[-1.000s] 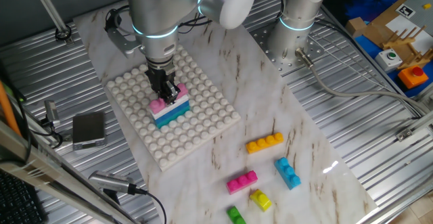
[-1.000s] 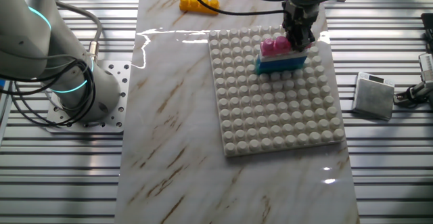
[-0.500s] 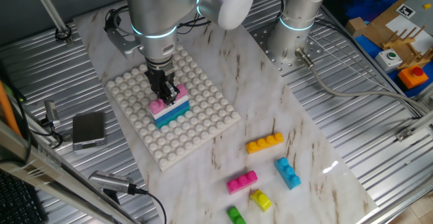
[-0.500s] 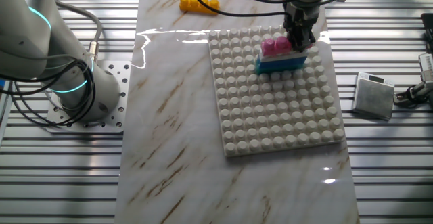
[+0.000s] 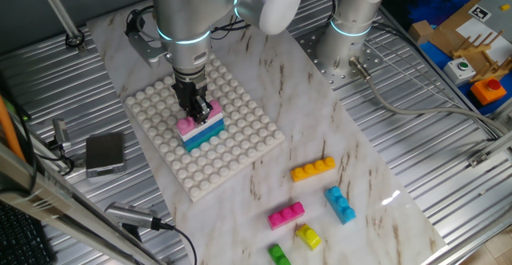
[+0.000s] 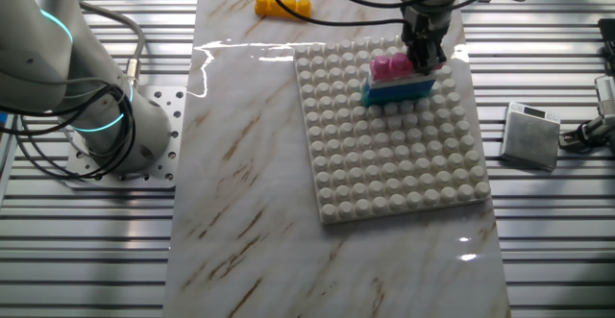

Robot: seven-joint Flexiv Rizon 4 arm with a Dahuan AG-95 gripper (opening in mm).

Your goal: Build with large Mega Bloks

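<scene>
Your claw (image 5: 194, 105) points straight down over the square white studded plastic baseplate (image 5: 240, 141), which lies flat on the marble-patterned table (image 5: 352, 169). Its dark fingers (image 6: 424, 49) are closed on the pink plastic brick (image 5: 197, 119) that tops a small stack near the middle of the baseplate; in the other fixed view the same claw (image 6: 424, 59) covers one end of that pink brick (image 6: 389, 65), leaving only its round studs on the opposite end exposed. Under the pink brick you see a thin white plastic brick (image 5: 210, 126), and beneath it a blue one, then a teal plastic brick (image 5: 203, 136) pressed onto the baseplate studs; the four layers sit squarely one on another, and the stack stands upright. Well apart from the baseplate, loose bricks lie on the bare table: an orange four-stud bar (image 5: 313, 170) nearest the plate, a blue bar (image 5: 340, 204) beyond it, a magenta bar (image 5: 286, 214) beside the blue one, a small yellow brick (image 5: 308, 235) just beside the magenta bar, and a green brick (image 5: 278, 254) at the picture's lower edge. In the other fixed view only the orange bar (image 6: 282, 7) shows in full along the top edge. A small grey box (image 5: 105, 153) rests on the ribbed metal surface beside the table.
</scene>
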